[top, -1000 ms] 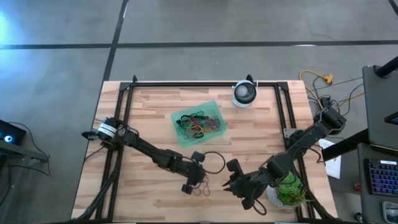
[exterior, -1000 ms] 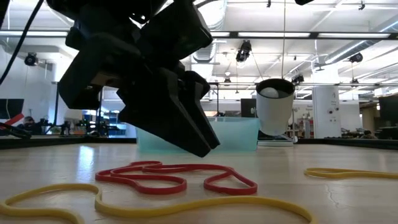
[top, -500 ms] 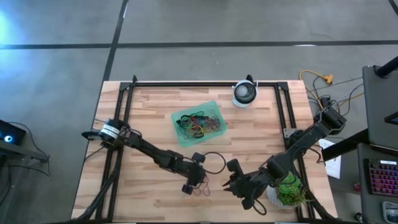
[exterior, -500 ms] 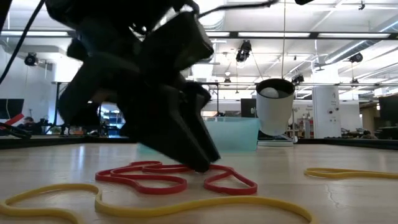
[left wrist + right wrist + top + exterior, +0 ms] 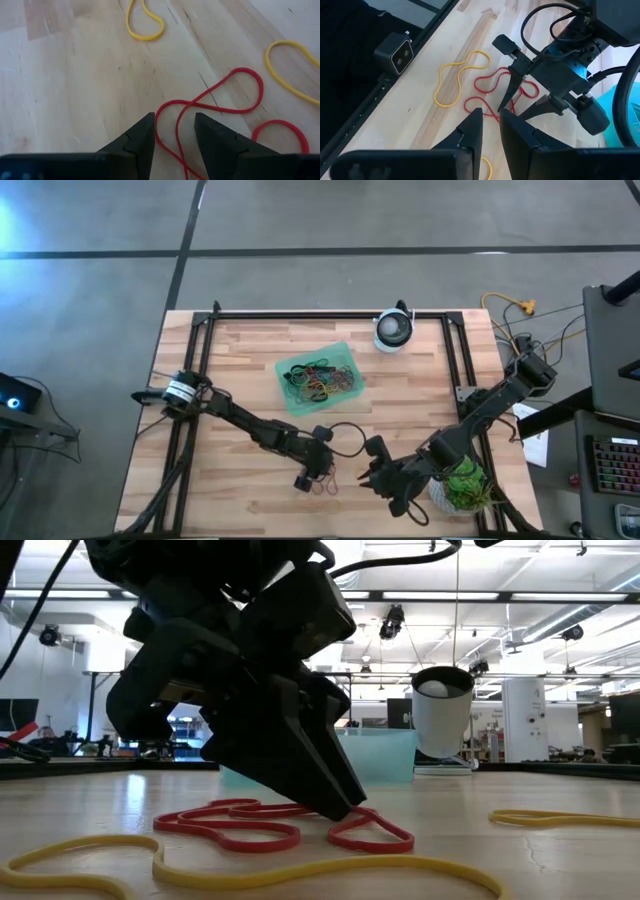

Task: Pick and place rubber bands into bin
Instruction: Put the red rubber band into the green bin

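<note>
A: Two fingers of the left gripper (image 5: 172, 137) are standing apart and straddling two strands of the red band (image 5: 220, 102), tips at or just above the wood. Nothing is clamped yet.

B: Judgement for this step: tips should be pressing flat on the table before closing, so the thin strands are not slipping out underneath.

A: Agreed. Closing on the two crossing strands between the fingers looks cleaner than chasing the other loops.

B: Right gripper (image 5: 366, 478) is waiting just beside the bands, fingers (image 5: 475, 127) nearly together, holding nothing.

A: Near the red band, yellow bands (image 5: 250, 865) are lying loose on the wood; one curls just beside it. Risk: snagging a yellow loop on the lift.

B: Farther off, the bin (image 5: 318, 377) is sitting mid-table, well apart from the pick spot, already holding a tangle of bands.

A: Beyond it, a round white device (image 5: 393, 330) is standing near the far edge. A plant (image 5: 464, 483) is sitting beside the right arm. Neither seems to be blocking the path to the bin.
</note>
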{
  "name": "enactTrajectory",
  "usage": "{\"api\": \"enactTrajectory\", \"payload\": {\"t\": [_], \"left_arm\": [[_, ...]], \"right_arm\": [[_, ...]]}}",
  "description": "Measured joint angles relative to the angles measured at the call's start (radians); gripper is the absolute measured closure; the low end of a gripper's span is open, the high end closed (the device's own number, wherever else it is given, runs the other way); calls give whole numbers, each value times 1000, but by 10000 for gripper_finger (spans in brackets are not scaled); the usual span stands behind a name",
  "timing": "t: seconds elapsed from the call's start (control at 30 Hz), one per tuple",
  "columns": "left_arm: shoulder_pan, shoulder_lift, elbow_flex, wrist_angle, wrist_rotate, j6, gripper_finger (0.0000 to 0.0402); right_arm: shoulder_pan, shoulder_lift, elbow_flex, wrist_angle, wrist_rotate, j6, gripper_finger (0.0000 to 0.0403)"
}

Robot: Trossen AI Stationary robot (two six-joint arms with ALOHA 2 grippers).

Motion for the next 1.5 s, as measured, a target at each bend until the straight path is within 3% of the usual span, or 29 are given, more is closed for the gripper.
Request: {"api": "enactTrajectory", "payload": {"t": [1.23,1.37,1.5], "left_arm": [[10,-1,-4,-25,4,1,278],[16,-3,-2,-58,12,0,308],[21,-4,-2,-65,18,1,370]], "right_arm": [[0,0,-2,6,0,1,343],[0,0,-2,6,0,2,342],[0,0,-2,7,0,0,345]]}}
